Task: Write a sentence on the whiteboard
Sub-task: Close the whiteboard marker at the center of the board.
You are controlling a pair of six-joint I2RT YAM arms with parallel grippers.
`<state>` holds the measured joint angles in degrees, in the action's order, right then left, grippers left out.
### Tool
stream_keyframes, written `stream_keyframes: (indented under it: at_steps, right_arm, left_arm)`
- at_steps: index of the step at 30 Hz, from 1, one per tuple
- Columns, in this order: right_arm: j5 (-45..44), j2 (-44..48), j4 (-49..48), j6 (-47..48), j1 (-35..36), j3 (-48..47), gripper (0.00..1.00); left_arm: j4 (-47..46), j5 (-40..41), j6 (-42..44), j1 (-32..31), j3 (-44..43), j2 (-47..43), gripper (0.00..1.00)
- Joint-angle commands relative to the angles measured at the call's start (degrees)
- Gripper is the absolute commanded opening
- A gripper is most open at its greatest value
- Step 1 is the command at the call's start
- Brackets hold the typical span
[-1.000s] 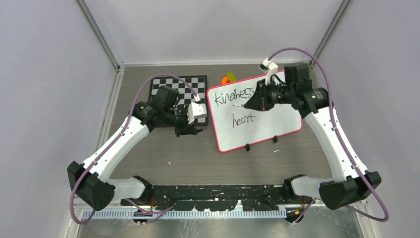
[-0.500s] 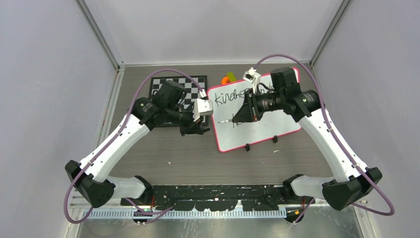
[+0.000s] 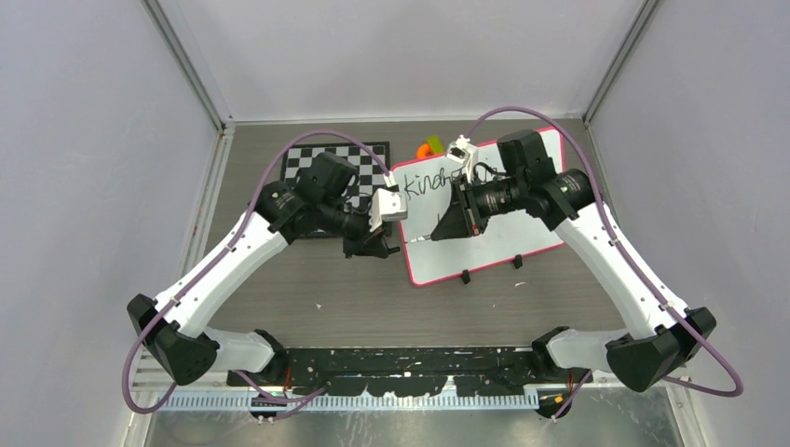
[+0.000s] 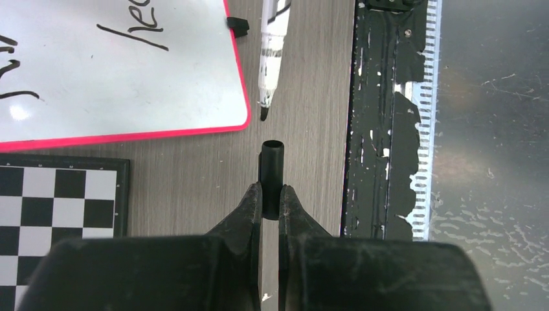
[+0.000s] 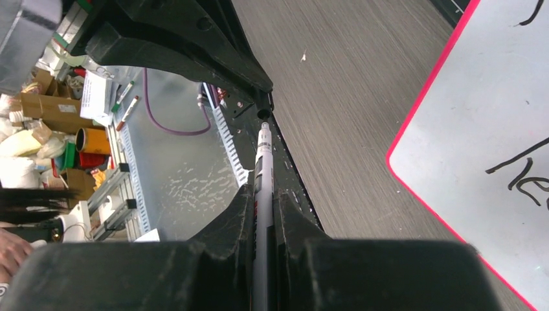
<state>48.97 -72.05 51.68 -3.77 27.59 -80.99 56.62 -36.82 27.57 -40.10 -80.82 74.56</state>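
Left tool (image 4: 270, 194): narrow, clamped on a black marker cap (image 4: 272, 170), open mouth pointing away from the fingers.
Right tool (image 5: 262, 194): narrow, clamped on the barrel of a white marker (image 5: 263, 172), with the nib end sticking out past the fingertips.
In the left wrist view the marker nib sits just beside the cap mouth, slightly left of it. There's a small gap and no contact. The cap is over bare table (image 3: 326, 289), just off the board's pink edge, and the marker is over the board.
In the top view the two tools meet mid-frame at the lower left corner of the whiteboard (image 3: 522, 237).
The whiteboard lies flat on the table, centre-right of the frame and rotated a bit, with two black clips (image 3: 465, 276) on its lower edge.
The sentence (image 3: 430, 182) is only partly readable. "kindne" shows along the board's upper left, and the right arm covers the rest. The wrist views catch only stroke fragments.
A checkerboard (image 3: 303, 160) lies at upper left of the board, partly under the left arm.
A small orange and green object (image 3: 430, 147) sits at the board's top edge. I can't tell what it is.
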Motion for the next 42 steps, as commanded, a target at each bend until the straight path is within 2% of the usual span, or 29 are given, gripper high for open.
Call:
stream_keyframes:
  at_steps: [1,27,42]
  right_arm:
    - [1.06,0.06,0.07,1.01,0.74,-0.04,0.0]
    - [0.69,-0.27,0.79,1.75,2.33,-0.77,0.0]
    - [0.96,-1.43,-3.91,-2.65,2.97,1.39,0.0]
  left_arm:
    - [-0.11,-2.68,-0.27,-0.6,-3.06,0.27,0.0]
    - [-0.7,-3.53,-1.97,-2.09,-5.27,1.34,0.0]
    - [-2.96,-4.21,-10.14,-4.61,-12.24,5.51,0.0]
